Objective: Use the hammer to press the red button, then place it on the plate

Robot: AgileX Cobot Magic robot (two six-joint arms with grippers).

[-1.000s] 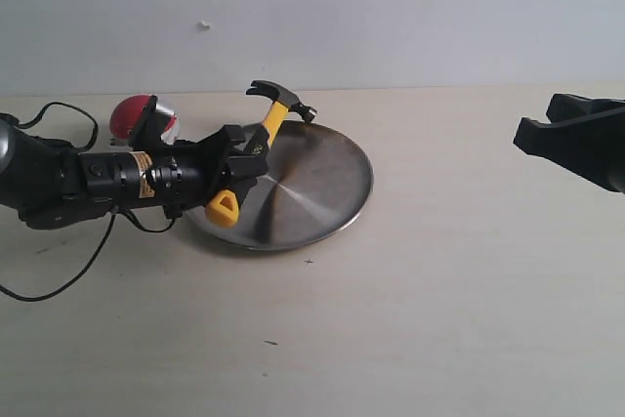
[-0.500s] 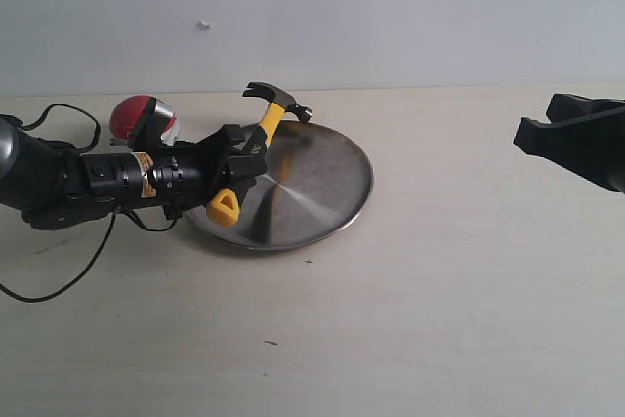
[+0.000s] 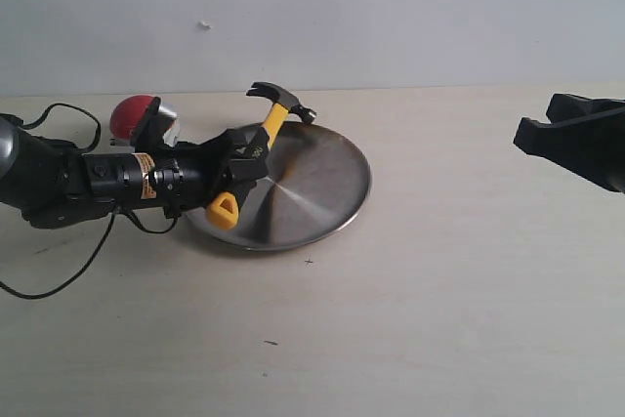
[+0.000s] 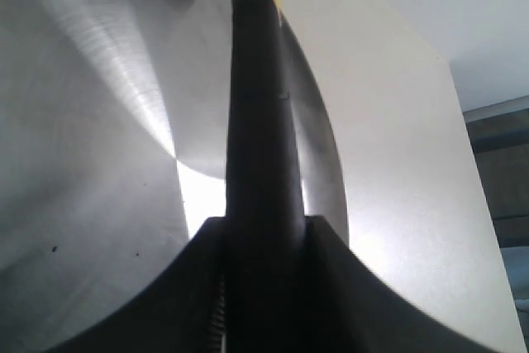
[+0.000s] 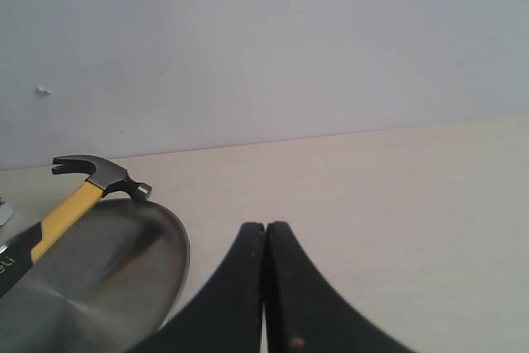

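Your left end effector (image 3: 246, 151) is clamped partway along the hammer (image 3: 277, 110), left of centre in the exterior view. That grip likely leaves the head free, tilted up over the far rim of the plate (image 3: 322, 192). The yellow loop hangs by the near-left rim (possibly touching; the angle is poor). The red button (image 3: 133, 114) sits at upper left on the surface (image 3: 439, 290), apart from the head. Your right end effector (image 5: 265, 287), closed and empty, sits at the right edge.

The plate (image 3: 312, 187) lies on the desk (image 3: 439, 290) left of centre, toward the far edge; the red button (image 3: 132, 114) sits left of it. The hammer (image 3: 271, 122) slants over the plate's left rim.
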